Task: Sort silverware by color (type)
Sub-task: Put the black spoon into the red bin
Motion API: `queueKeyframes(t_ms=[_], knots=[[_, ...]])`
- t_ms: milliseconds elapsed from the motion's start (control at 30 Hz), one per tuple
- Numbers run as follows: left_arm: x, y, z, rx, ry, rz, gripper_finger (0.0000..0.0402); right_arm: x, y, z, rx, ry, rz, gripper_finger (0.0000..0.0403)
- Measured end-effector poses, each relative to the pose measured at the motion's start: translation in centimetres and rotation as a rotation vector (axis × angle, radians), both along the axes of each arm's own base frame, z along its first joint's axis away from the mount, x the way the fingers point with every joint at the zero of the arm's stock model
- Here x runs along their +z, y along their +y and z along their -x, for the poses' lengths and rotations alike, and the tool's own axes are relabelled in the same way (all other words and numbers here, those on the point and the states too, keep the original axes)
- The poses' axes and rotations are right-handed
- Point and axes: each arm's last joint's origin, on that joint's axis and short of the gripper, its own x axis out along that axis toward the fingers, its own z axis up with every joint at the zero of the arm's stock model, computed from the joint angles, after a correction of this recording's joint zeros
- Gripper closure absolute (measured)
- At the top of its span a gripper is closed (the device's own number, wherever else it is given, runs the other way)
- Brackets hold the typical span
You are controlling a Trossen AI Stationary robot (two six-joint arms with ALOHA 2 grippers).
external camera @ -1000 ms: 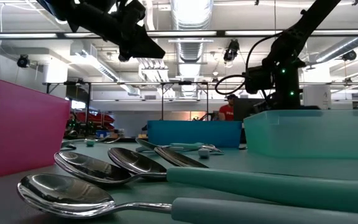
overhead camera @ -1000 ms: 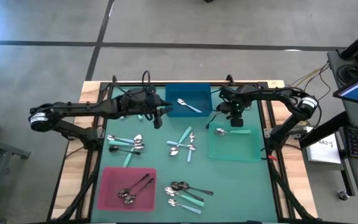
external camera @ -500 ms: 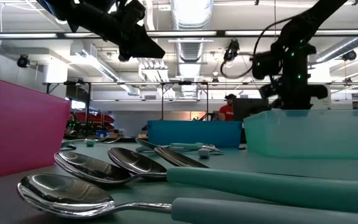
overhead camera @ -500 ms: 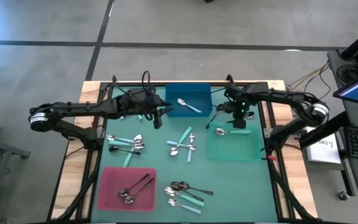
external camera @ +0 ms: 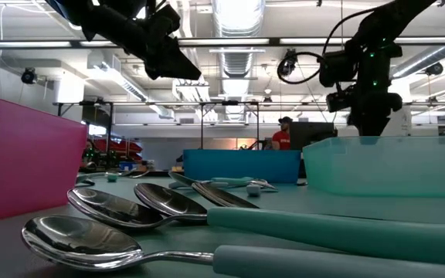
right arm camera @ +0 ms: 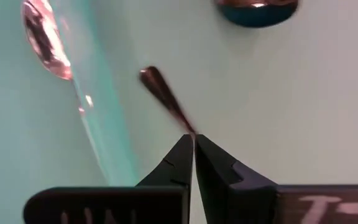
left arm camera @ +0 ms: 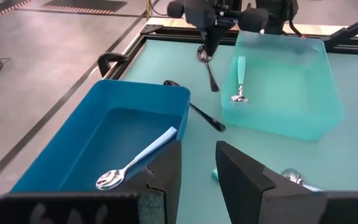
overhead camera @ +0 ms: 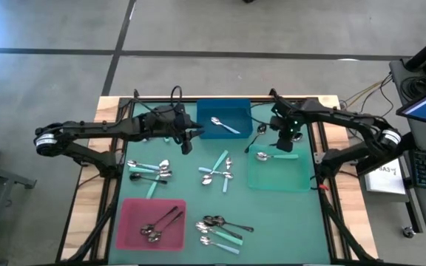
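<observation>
My right gripper (right arm camera: 193, 140) is shut on a dark-handled spoon (left arm camera: 205, 59) over the gap between the blue tray (overhead camera: 202, 133) and the green tray (overhead camera: 302, 177). A second dark spoon (left arm camera: 194, 109) lies on the mat beside it. My left gripper (left arm camera: 197, 168) hangs open and empty above the mat, near the blue tray's left near corner (overhead camera: 187, 140). One light-blue-handled spoon (left arm camera: 135, 165) lies in the blue tray. A teal-handled spoon (left arm camera: 240, 81) lies in the green tray. Dark spoons (overhead camera: 157, 222) lie in the pink tray. My right gripper pinches the dark spoon's thin handle (right arm camera: 182, 121) between its two fingertips, coming from above and pointing down. The handle runs out beyond the tips to its flared free end (right arm camera: 149, 74). The fingers hide the bowl end in the wrist view. Whether the spoon touches the mat, I cannot tell.
Loose spoons lie in three groups on the teal mat: at the left (overhead camera: 150, 171), in the middle (overhead camera: 219, 171) and near the front edge (overhead camera: 224, 229). The pink tray (overhead camera: 128, 222) stands at the near left. A dark frame borders the mat.
My right gripper has shifted a little toward the table's right edge beside the green tray's far left corner, while its arm swung out to the right. The left arm has kept still.
</observation>
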Motion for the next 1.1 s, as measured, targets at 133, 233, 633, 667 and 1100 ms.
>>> queueKeyframes(t_ms=[133, 233, 633, 667, 1100], knots=[[0.0, 0.0, 0.0, 0.0, 0.001, 0.001, 0.0318, -0.6, 0.3, -0.3, 0.0, -0.022, -0.117, 0.0384], [0.0, 0.0, 0.0, 0.0, 0.001, 0.001, 0.0318, -0.9, 0.9, -0.5, 0.022, -0.023, -0.208, 0.0385], [-0.1, 0.0, 0.0, 0.001, 0.009, 0.003, 0.0318, -0.8, 4.6, -1.8, 0.142, 0.055, -0.269, 0.0394], [-0.1, 0.0, 0.0, 0.001, 0.009, 0.003, 0.0318, -0.8, 4.7, -1.8, 0.146, 0.064, -0.254, 0.0394], [-0.1, 0.0, 0.1, 0.001, 0.015, 0.005, 0.0318, -0.8, 2.7, -0.8, 0.1, 0.109, -0.143, 0.037]])
